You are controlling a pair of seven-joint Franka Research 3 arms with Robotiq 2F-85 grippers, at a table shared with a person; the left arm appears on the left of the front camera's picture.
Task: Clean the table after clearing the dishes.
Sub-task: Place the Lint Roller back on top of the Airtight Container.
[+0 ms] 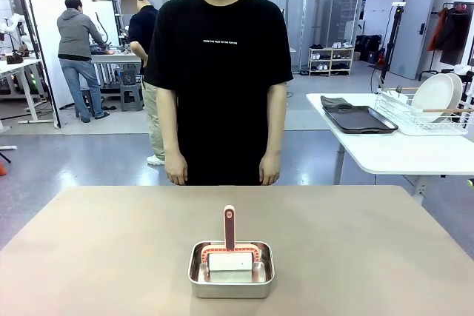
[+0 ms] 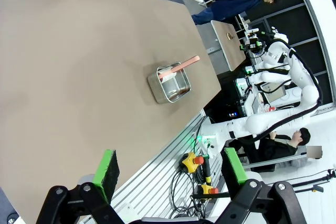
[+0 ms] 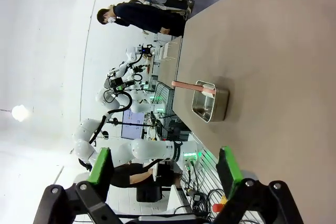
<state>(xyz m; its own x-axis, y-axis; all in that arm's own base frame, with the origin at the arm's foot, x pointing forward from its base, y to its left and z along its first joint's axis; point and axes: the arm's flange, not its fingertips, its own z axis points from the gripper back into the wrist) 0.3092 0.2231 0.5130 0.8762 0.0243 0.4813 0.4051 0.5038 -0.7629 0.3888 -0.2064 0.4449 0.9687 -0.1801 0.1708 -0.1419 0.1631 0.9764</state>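
The tan table (image 1: 104,242) carries a small steel pan (image 1: 231,277) near its front middle, and a pink-framed roller (image 1: 229,229) stands in the pan. The dishes, white plates (image 1: 433,95), sit in a wire rack on a white side table at the right, beside a dark tray (image 1: 361,119). My left gripper (image 2: 170,167) is open high above the table's (image 2: 79,51) near edge, with the pan (image 2: 169,83) far ahead of it. My right gripper (image 3: 164,166) is also open and empty, well back from the pan (image 3: 210,103).
A person in a black T-shirt (image 1: 218,57) stands at the far edge with both hands hanging down. The white side table (image 1: 400,149) is off to the right. Two other people work at benches in the left background.
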